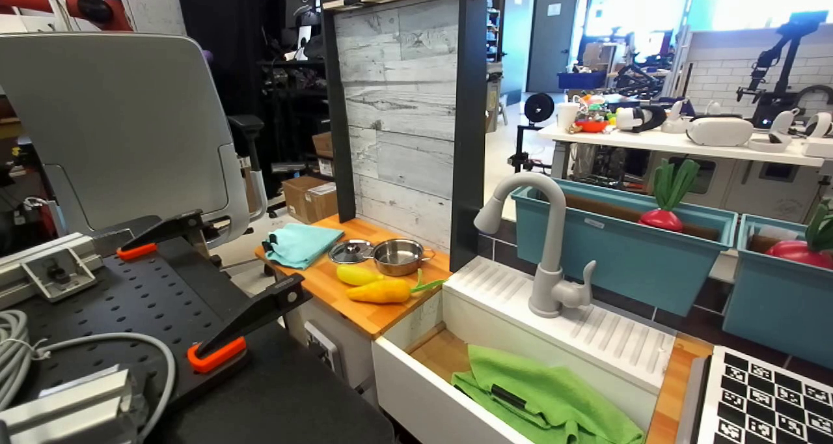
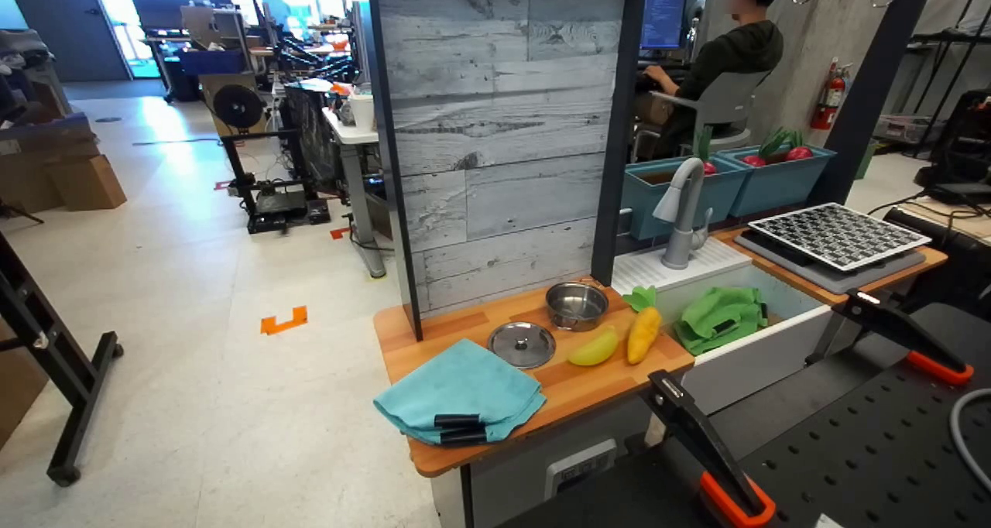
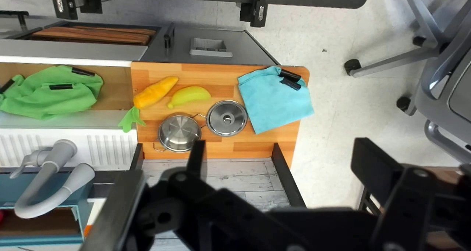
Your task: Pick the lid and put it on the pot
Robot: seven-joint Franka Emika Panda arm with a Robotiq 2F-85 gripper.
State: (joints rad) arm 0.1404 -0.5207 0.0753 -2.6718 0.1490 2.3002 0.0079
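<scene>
The silver lid lies flat, knob up, on the wooden counter in the wrist view. It also shows in both exterior views. The steel pot stands upright and uncovered beside it, one wire handle close to the lid's edge. The pot also shows in both exterior views. My gripper is open and empty, its fingers wide apart, well above the counter. One fingertip covers a bit of the pot's edge in the wrist view. The gripper is out of both exterior views.
A blue cloth lies against the lid's side. A yellow banana and an orange carrot lie near the pot. A grey plank wall panel rises behind the counter. The sink holds a green cloth beside a grey faucet.
</scene>
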